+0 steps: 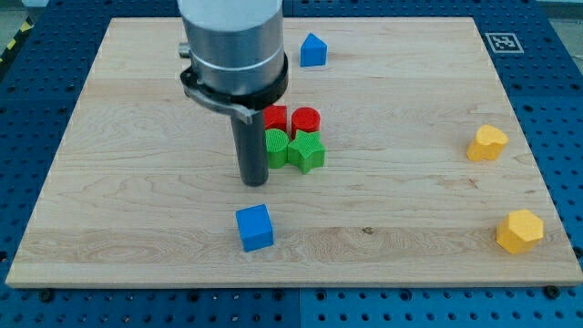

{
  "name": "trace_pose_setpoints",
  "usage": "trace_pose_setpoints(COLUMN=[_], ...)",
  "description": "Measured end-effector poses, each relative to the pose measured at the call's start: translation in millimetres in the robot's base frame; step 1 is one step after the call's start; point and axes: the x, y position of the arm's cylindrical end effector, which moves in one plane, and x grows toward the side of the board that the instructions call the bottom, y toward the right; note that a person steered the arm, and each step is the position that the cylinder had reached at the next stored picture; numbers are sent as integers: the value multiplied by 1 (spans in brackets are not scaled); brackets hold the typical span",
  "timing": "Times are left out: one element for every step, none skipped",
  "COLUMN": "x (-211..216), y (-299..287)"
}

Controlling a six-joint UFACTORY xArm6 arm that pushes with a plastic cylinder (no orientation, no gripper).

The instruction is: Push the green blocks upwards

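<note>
Camera view: wooden board (137, 182) on a blue pegboard bench (565, 109), fiducial tag (501, 42) at the board's top-right corner.

No claw on this rig, so no open/closed state to report. Arm ends in a dark rod (252, 150) under a grey cylindrical housing (232, 41). My tip (254, 182) is on the board, just at the view's left of the green pair, slightly below their centre line.

Green blocks: two, mid-board. Left green block (276, 148) is partly hidden by the rod; shape is hard to make out, looks rounded. It appears to touch the rod's side, can't confirm. Green star block (307, 151) sits right beside it, touching or nearly so.

Directly above them, toward the view's top: red block (275, 117) and red cylinder (306, 119), side by side. Both reds butt against the greens; the four form a tight 2x2 cluster.

Others, all well apart from the cluster:
- blue house-shaped block (313, 50) near the top edge
- blue cube (255, 227) below the tip, toward the view's bottom
- yellow block (487, 143) at the view's right
- yellow hexagonal block (519, 230) lower right
</note>
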Motion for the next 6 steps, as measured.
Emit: trace_pose_setpoints(x=[-2, 17, 6, -24, -26, -4], y=[11, 25, 39, 40, 40, 43])
